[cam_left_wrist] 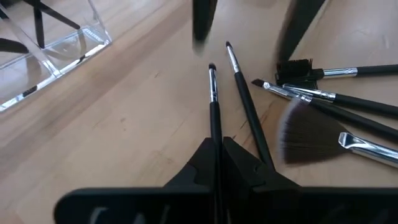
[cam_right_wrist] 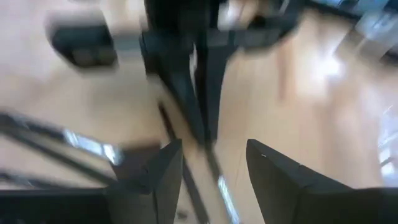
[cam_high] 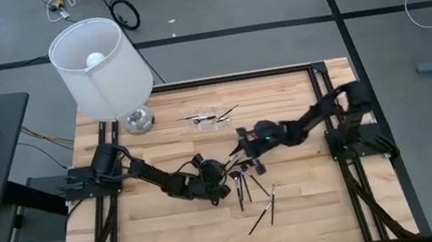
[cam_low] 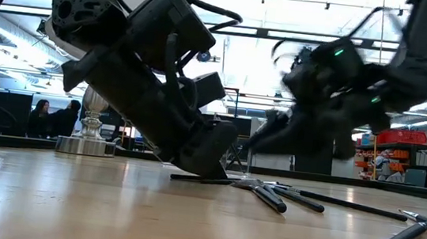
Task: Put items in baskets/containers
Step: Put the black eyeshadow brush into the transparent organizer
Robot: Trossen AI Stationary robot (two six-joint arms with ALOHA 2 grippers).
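right wrist view smeared by motion, clear container (cam_left_wrist: 43, 46) cropped at frame edge

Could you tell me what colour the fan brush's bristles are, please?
Dark at the base, fading to pale tips; left wrist view.

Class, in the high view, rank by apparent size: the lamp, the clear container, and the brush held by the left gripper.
1. Lamp, by far the largest.
2. Container.
3. Brush in the left gripper, the smallest.
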